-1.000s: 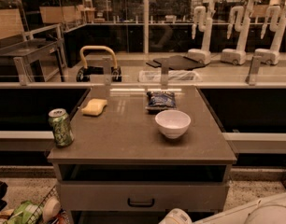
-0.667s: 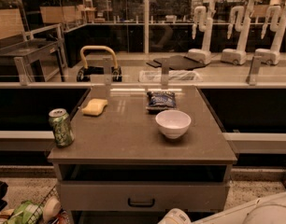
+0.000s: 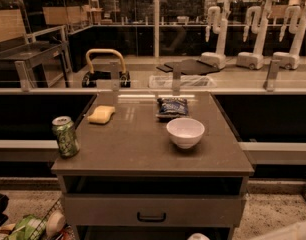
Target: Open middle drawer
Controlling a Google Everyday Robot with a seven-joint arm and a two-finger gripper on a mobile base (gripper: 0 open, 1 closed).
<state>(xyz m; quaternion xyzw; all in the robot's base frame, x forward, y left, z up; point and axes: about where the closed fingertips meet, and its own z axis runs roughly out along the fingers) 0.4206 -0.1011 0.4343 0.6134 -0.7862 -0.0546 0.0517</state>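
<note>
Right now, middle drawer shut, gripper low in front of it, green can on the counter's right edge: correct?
Wrong side: the camera view shows the green can on the left edge of the counter. The middle drawer is shut, the gripper low in front of it.

Only a pale, rounded bit of the tool [image 3: 198, 237] shows at the bottom edge, below the drawer [image 3: 153, 210] and right of its handle [image 3: 151, 217]; the rest is cut off. The arm [image 3: 289, 231] is a blurred pale shape in the lower right corner, also cut by the edge. The dark slot [image 3: 153, 185] between the surface [image 3: 143, 151] and the drawer hides whatever is inside. Under the drawer the unit runs out of view. At lower left a basket [image 3: 49, 215] is cropped, its contents too blurred to name. The print on the bag [image 3: 172, 107] and the can [image 3: 66, 136] is too small to read.
</note>
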